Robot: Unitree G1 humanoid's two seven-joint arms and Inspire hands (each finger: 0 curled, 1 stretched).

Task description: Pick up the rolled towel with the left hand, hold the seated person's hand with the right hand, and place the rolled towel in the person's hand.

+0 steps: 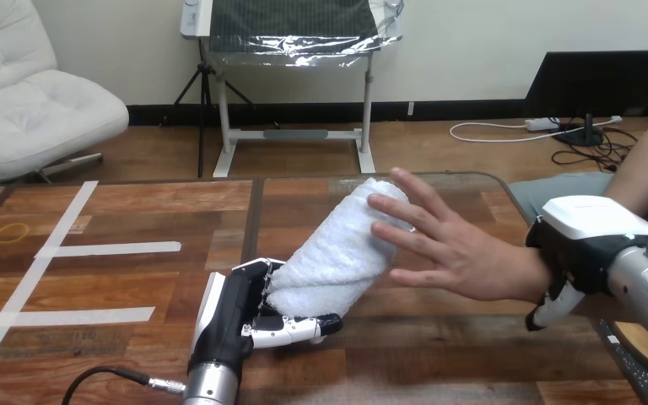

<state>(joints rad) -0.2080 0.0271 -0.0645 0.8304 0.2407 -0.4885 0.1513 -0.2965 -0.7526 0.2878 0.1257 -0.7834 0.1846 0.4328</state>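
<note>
Towel [342, 245], white and rolled, sat gripped in my left hand [236, 316]; my right hand [586, 240] clasped the person's wrist [533, 274].

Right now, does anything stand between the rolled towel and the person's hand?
Nothing visible does. The left robot hand grips the rolled towel by its lower end; the upper end touches the person's hand, which is open.

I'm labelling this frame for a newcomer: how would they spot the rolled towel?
Start at the wooden table's middle. Between the robot's left hand and the person's hand leans the rolled towel. It alone is a fluffy white cylinder.
</note>
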